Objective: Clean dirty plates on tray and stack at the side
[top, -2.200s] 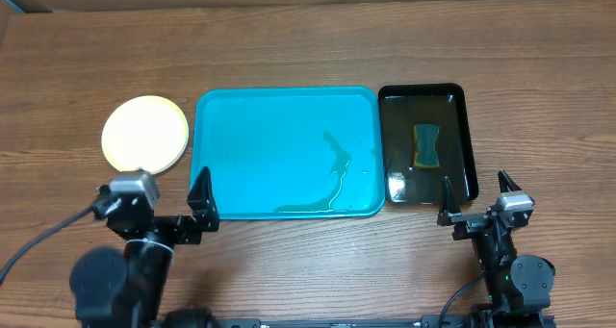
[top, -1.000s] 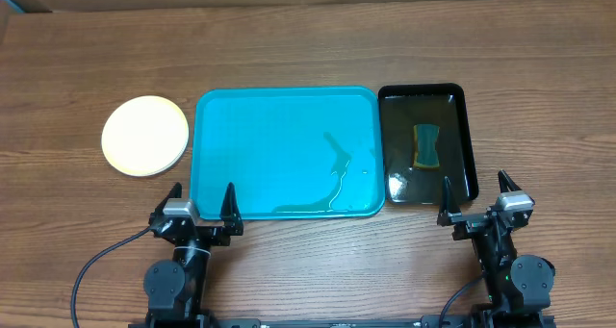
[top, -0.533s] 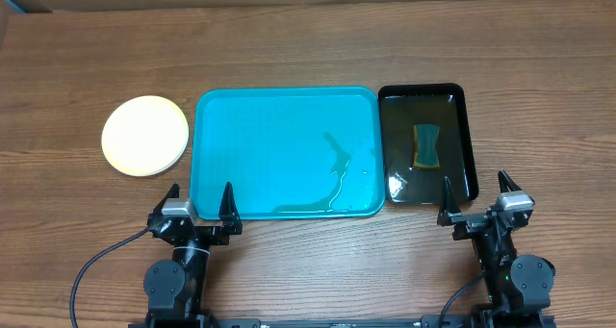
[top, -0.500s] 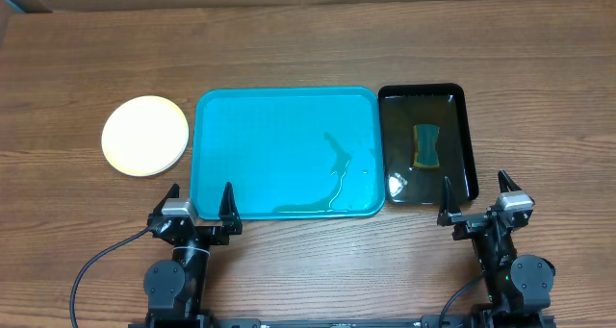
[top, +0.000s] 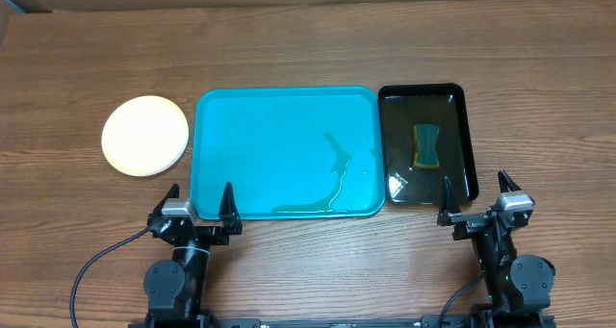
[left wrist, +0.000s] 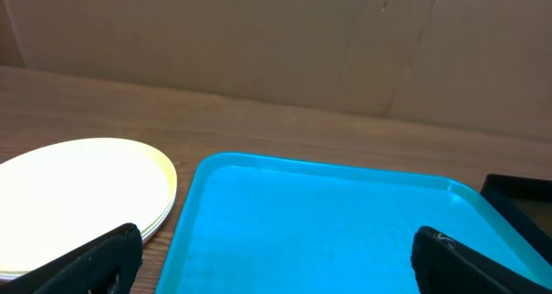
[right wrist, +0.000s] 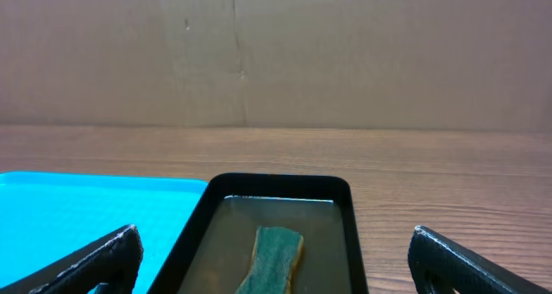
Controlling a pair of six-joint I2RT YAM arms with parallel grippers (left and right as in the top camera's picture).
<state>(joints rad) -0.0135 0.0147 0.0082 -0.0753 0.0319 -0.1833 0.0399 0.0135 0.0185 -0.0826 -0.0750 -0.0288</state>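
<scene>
Overhead view: nearest, the left end effector (top: pixel 201 195) and right end effector (top: pixel 474 189) hang empty, fingers spread apart, above the wood-grain table (top: pixel 289 49); beyond them the glossy turquoise tray (top: pixel 217 155) holds only a water streak, with the round, flat plates (top: pixel 144 136) stacked just left, so the task seems complete.

Tray (top: pixel 260 145): set at centre of table (top: pixel 289 39). Plates (top: pixel 144 148): stacked left of tray, apart from it. Water tray (top: pixel 404 126): placed just right of tray. Sponge (top: pixel 425 145): laid in water tray. Cardboard wall (left wrist: pixel 259 35): stood behind table.
</scene>
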